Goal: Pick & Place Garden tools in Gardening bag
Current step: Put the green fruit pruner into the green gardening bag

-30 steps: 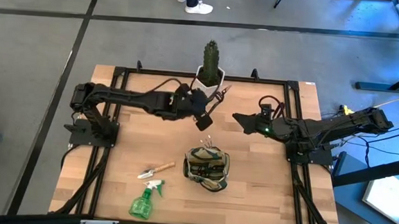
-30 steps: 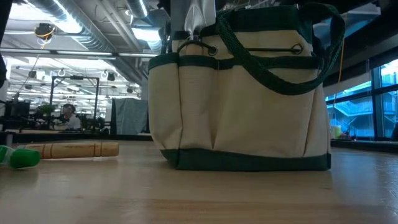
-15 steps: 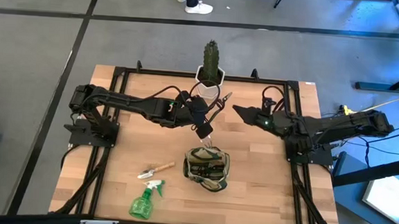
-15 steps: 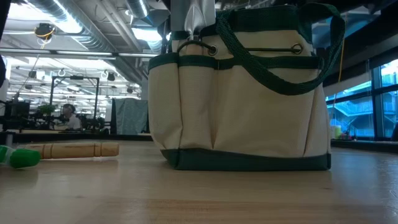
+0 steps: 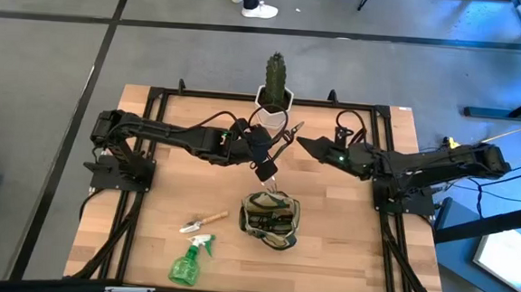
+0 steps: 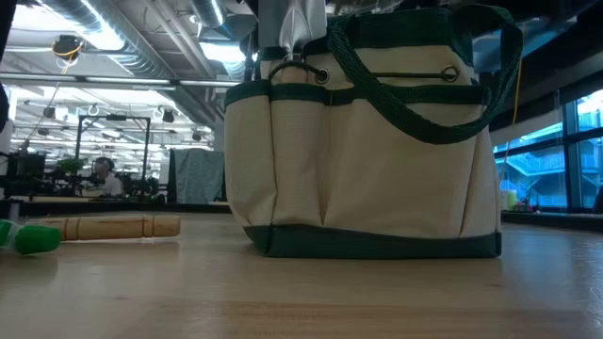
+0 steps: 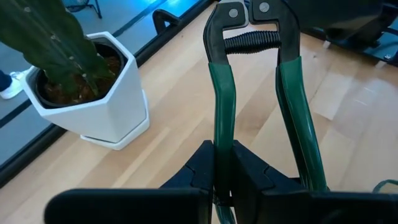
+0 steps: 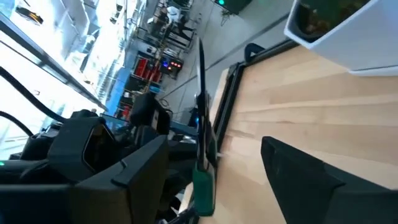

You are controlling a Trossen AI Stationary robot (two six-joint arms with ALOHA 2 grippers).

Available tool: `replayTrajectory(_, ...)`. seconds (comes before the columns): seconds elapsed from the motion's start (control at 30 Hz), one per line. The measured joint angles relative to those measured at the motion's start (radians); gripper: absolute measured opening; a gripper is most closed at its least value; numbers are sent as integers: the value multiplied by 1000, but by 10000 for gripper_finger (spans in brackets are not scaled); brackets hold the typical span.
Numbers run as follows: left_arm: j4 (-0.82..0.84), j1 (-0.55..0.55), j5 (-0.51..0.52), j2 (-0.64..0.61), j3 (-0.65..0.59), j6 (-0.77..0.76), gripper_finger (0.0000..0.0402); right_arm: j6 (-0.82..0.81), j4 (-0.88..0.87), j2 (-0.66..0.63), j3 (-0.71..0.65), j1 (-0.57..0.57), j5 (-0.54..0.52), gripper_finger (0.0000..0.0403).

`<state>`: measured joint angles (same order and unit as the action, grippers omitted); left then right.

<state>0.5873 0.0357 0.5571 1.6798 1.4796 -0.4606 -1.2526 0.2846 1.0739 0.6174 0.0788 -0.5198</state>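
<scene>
Pruning shears [image 7: 255, 118] sit clamped by one green handle in your left gripper [image 5: 264, 157], just above centre in the high view, between the cactus pot [image 5: 273, 99] and the gardening bag [image 5: 270, 218] below it, likely for a handover. Your right gripper [image 5: 302, 144] faces them with fingers spread, holding nothing. The left wrist view shows the pinch; the low view shows just the bag's pockets, probably with tools inside.
</scene>
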Motion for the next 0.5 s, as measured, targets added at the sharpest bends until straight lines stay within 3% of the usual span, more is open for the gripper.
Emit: replayTrajectory(0.5, 0, -6, -17, 0, 0, 15, 20, -14, 116, 93, 0, -15, 0, 251)
